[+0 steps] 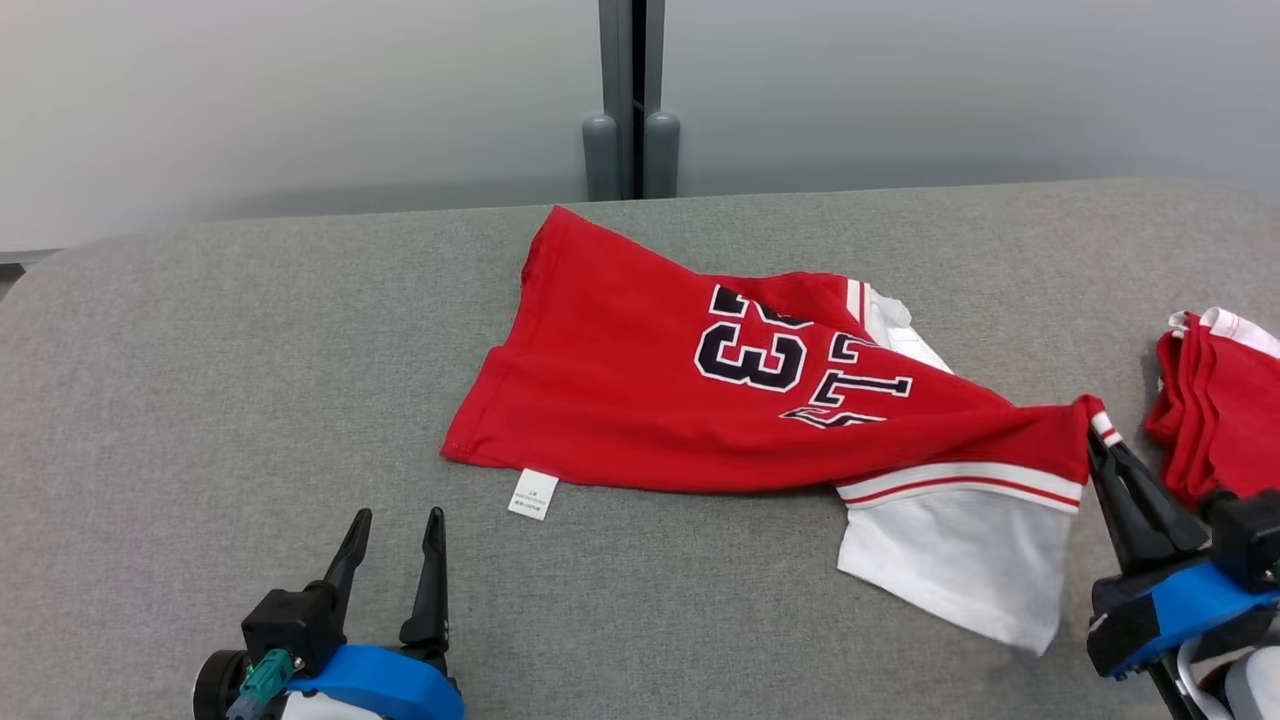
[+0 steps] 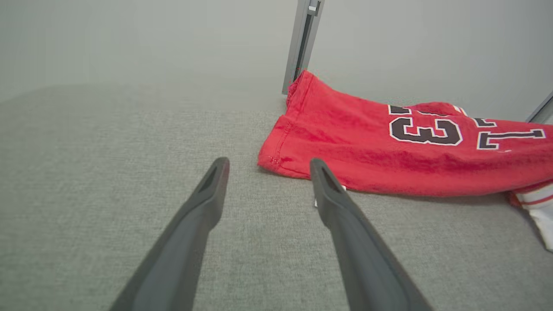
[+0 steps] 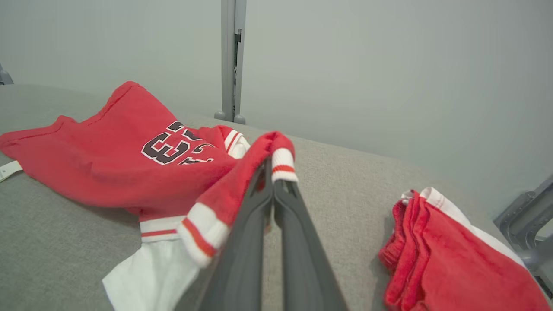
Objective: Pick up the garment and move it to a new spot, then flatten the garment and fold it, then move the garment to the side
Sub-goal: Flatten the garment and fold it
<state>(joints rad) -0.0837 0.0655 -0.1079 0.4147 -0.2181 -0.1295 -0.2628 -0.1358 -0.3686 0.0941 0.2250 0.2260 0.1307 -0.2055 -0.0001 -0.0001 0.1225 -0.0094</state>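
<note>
Jersey [image 1: 620,390] in red, with dark white-edged numerals and letters across it, lies rumpled near the middle of the grey fabric-covered surface [image 1: 200,400], its hem end toward the robot's left and a white care label [image 1: 533,494] sticking out from that hem onto the cloth. On its right-hand end a white sleeve [image 1: 950,560] with red-and-white striped trim spreads flat toward the robot. The right arm comes in from the lower right of the head view, its two dark fingers [image 1: 1130,500] angled up and slightly leftward; the right jaws are pressed fully together on a bunched red fold of the jersey that ends in a striped band [image 3: 283,162]. In the right wrist view that fold drapes over the fingertips, and the fabric runs from there back to the body of the jersey [image 3: 108,160]. The left arm sits at the lower left, fingers [image 1: 433,570] pointing away from the robot; the left jaws stand wide apart with nothing between them, near the hem corner [image 2: 276,160] but apart from it. Just to the right of the right arm's fingers lies a folded pile of red and white garments [image 1: 1215,400], separate from the jersey. Beyond the surface's far edge are a pale wall and a grey upright post [image 1: 632,100].
</note>
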